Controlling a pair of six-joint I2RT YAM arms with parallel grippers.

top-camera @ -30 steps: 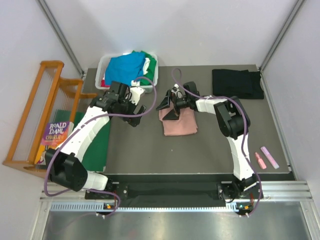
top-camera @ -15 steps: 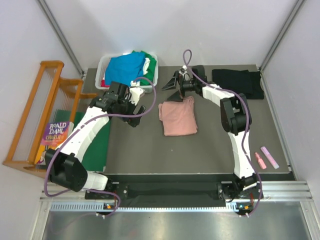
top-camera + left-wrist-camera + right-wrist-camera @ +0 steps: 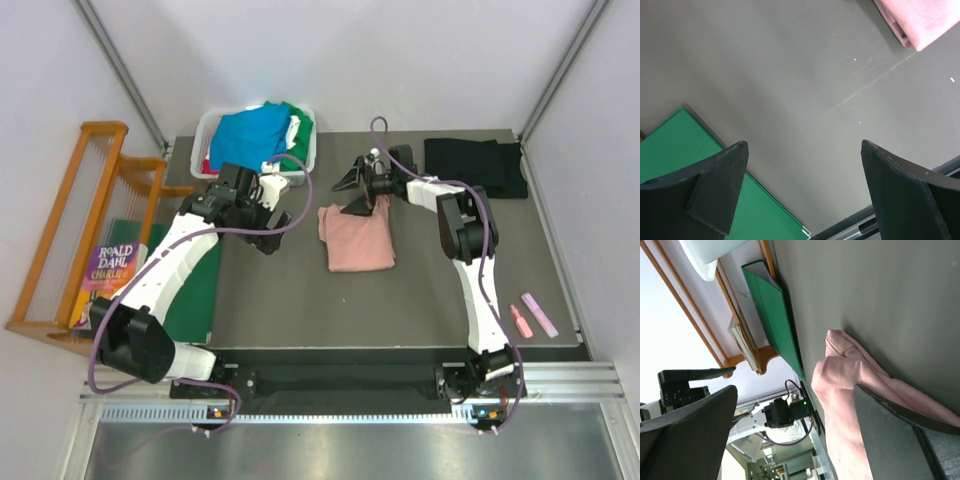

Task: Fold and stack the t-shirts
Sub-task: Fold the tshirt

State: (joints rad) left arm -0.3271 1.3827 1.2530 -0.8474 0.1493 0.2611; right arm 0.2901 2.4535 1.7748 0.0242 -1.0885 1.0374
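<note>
Dark grey desk [image 3: 280, 300] fills the middle of the scene, with white walls around it. At the back, left of centre, stands a white bin [image 3: 207, 132] that holds the unfolded t-shirts: a bright blue one [image 3: 250, 130] on top, with green and red cloth at its sides. At the far right lies the black t-shirt [image 3: 475, 167], already folded flat. The dusty-pink t-shirt [image 3: 355, 240] lies folded near the centre.

The right gripper [image 3: 795, 389] hangs at the far edge of the pink shirt with its jaws spread wide and nothing between them; I cannot tell if one finger touches the cloth. The left gripper [image 3: 804, 146] is also spread and empty, over bare desk to the left of the pink shirt.

I judge the shirt to be light, soft and limp, so its layers probably slide apart if only one corner is lifted. A better hold is a pinch through all layers at the thick folded edge, keeping it low while it moves to the stack.
</note>
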